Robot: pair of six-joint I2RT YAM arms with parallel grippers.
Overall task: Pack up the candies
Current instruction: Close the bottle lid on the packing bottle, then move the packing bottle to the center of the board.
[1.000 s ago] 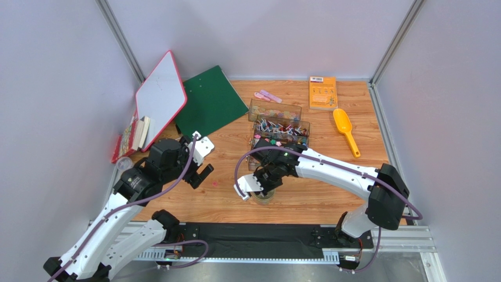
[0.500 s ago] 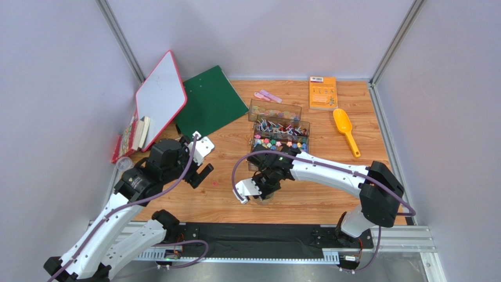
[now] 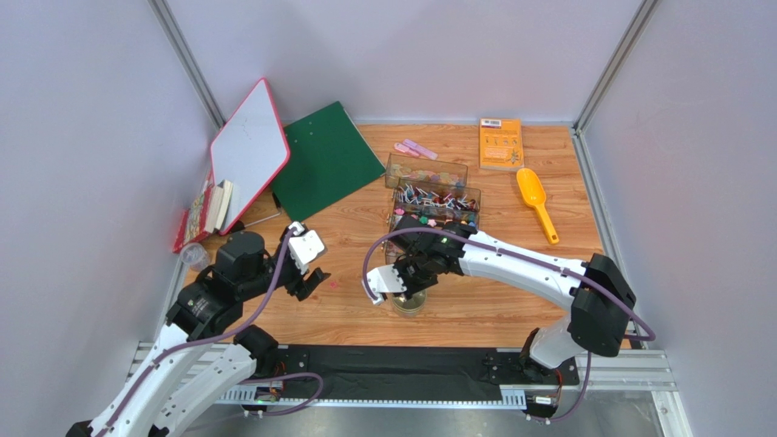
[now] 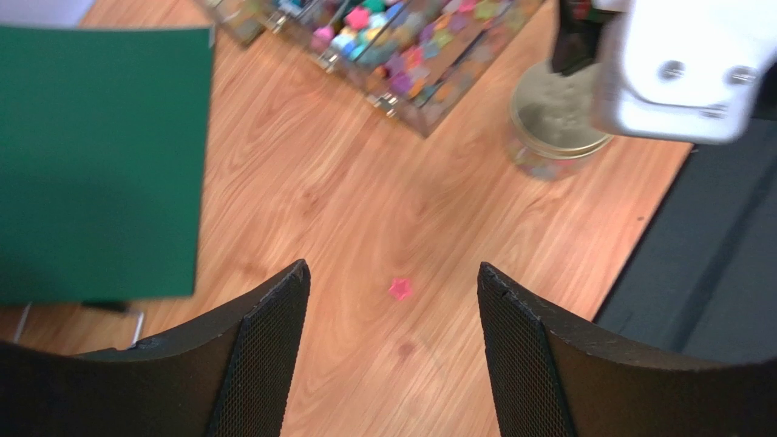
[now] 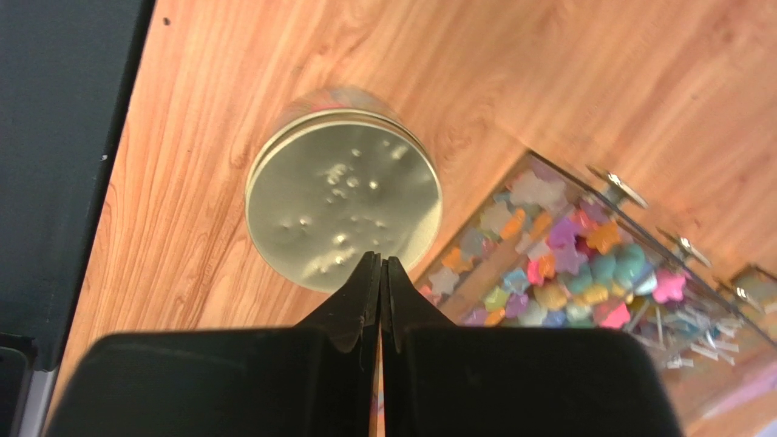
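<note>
The candies (image 3: pixel 436 219) are small star-shaped sweets in mixed colours, filling the near compartment of a clear box (image 3: pixel 393 217); they also show in the right wrist view (image 5: pixel 565 264) and the left wrist view (image 4: pixel 401 45). One pink candy (image 4: pixel 399 289) lies loose on the table (image 3: pixel 335 284). A small jar with a round gold lid (image 5: pixel 344 211) stands near the table's front edge (image 3: pixel 408 301). My right gripper (image 5: pixel 381 264) is shut and empty, just above the lid. My left gripper (image 4: pixel 392 300) is open and empty above the loose pink candy.
A yellow scoop (image 3: pixel 534 200) lies at the right. An orange booklet (image 3: pixel 501 143) and pink sticks (image 3: pixel 416 148) lie at the back. A green folder (image 3: pixel 328 159), a white board (image 3: pixel 248 150) and books (image 3: pixel 208 211) are at the back left. A black mat (image 3: pixel 383 369) borders the front.
My left arm has shifted only slightly, its gripper now over the loose pink candy. My right gripper stayed over the jar lid with only small shifts.
</note>
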